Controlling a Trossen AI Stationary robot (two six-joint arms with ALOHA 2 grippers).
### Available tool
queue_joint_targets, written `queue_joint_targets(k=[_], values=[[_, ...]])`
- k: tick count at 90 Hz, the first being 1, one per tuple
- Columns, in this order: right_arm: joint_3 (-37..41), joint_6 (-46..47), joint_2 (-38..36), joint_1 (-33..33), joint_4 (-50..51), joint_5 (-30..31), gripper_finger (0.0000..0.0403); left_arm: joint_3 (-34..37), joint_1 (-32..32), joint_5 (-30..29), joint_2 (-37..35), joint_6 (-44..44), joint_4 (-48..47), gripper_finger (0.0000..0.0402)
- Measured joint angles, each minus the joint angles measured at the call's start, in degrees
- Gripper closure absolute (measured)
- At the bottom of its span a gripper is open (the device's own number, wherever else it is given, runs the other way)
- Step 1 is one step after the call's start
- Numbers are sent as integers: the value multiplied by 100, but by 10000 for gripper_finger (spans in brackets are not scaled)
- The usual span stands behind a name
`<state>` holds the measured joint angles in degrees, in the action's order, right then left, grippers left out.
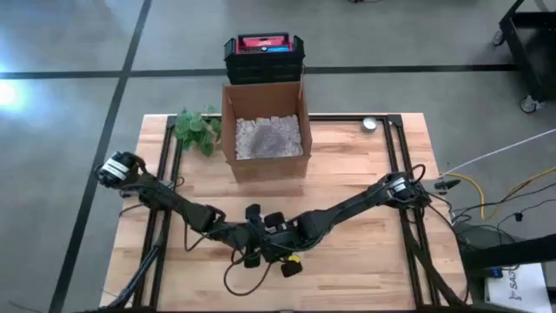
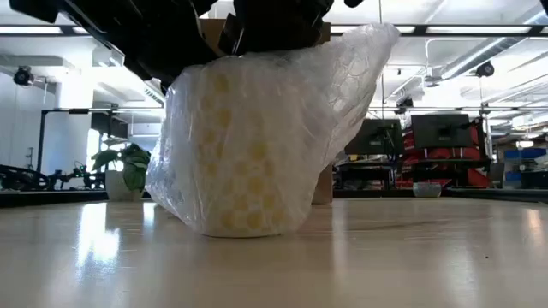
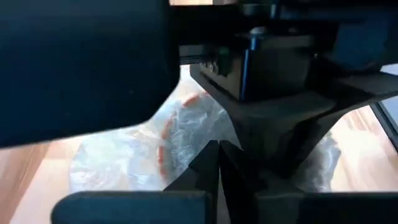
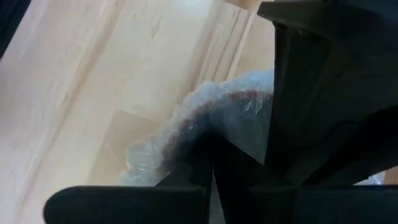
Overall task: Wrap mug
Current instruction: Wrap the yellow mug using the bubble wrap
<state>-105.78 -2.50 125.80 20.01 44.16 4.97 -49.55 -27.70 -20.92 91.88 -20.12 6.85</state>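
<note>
One mug [image 2: 235, 158], yellowish, lower centre of the low view, standing on wood surface [image 2: 411, 257], already swathed in bubble wrap [image 2: 342, 94]; loose flap sticks up to the upper right. Judged most of the way done; top still wants tucking/closing. Left claw [image 1: 252, 252] and right claw [image 1: 282, 248] meet over it, lower centre of high view; each seems pressed together on wrap. Behind, upper centre: cardboard box [image 1: 265, 130] w/ filler, plant [image 1: 195, 129], black crate [image 1: 263, 56].

Bubble wrap [image 2: 257, 137] veils the mug [image 2: 240, 162] underneath; from above, both arms hide it, and each gripper's fingers are impossible to read.
</note>
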Motion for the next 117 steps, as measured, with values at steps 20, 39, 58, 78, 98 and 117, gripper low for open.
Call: queue_joint_targets(k=[20,39,58,78,98,117], values=[[11,34,-2,-3,9,-66,403,-471,-222,7,-926,-599,-1758,402],[15,-2,-2,-4,4,-70,403,-286,-457,-184,-1414,-1773,-3215,402],[16,-116,-9,-4,-2,-75,403,806,-477,-415,-1117,-2237,-2060,402],[20,-116,-9,-4,-11,-91,403,980,-392,-1004,-862,-1517,175,402],[26,-171,-9,0,2,-114,403,538,-361,-1125,-286,-1032,603,402],[35,-267,-11,14,36,-158,403,-49,-336,-1233,574,-772,619,402]])
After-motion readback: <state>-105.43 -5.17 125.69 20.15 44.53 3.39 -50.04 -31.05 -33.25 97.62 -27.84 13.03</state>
